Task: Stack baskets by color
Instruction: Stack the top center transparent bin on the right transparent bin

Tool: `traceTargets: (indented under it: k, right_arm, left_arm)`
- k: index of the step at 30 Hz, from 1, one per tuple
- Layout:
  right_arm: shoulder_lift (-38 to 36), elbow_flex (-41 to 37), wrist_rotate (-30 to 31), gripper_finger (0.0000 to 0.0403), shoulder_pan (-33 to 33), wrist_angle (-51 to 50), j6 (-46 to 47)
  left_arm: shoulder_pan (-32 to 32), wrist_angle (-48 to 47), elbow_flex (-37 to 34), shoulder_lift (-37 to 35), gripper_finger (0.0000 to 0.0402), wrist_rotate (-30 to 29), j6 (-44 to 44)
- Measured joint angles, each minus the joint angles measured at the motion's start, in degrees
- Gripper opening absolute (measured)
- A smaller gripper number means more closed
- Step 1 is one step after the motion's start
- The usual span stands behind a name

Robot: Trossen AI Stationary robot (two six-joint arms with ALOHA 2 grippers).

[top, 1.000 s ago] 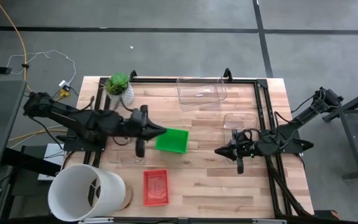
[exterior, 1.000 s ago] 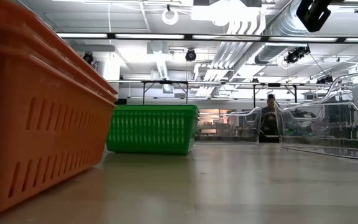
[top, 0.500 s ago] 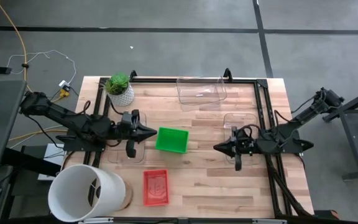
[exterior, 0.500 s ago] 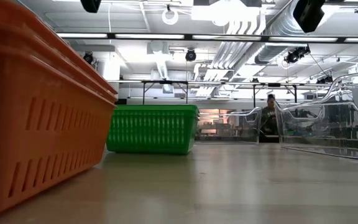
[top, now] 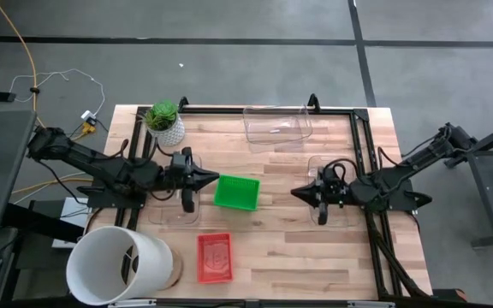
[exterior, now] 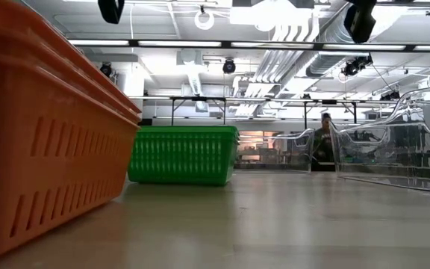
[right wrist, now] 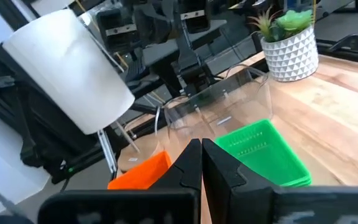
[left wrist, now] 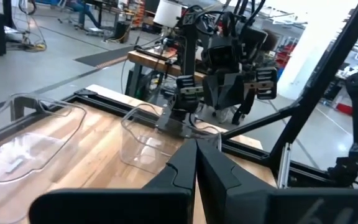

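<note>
No legible text or labels anywhere

Left gripper [top: 215, 179] and right gripper [top: 296, 192] both closed, empty — tips pointing inward toward each other, above the tabletop.

Red basket [exterior: 43, 127]: low view, cut off at left and top edges. Clear basket [exterior: 394, 146]: cut off at right edge. White bucket [top: 120, 265]: just above high view's bottom edge. Person [exterior: 323, 142]: distant, details unreadable.
</note>
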Motion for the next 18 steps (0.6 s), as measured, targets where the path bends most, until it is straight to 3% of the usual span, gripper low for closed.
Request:
traceTargets:
  k: [4,8,12,18]
  right_arm:
    - [0.0,0.1,0.0,0.0000,-1.1,2.7,0.0]
    - [0.0,4.8,0.0,0.0000,-2.5,-3.6,0.5]
    - [0.4,13.6,0.0,0.0000,-4.1,-26.6,7.9]
    - [2.8,23.2,-3.5,0.0002,-6.3,-60.2,30.9]
  left_arm:
    - [0.4,-0.1,0.0,0.0,0.0000,0.1,0.0]
    - [0.4,-0.1,0.0,0.0,0.0000,0.2,0.0]
    - [0.4,-0.1,0.0,0.0,0.0000,0.2,0.0]
    - [0.4,-0.1,0.0,0.0,0.0000,0.2,-0.1]
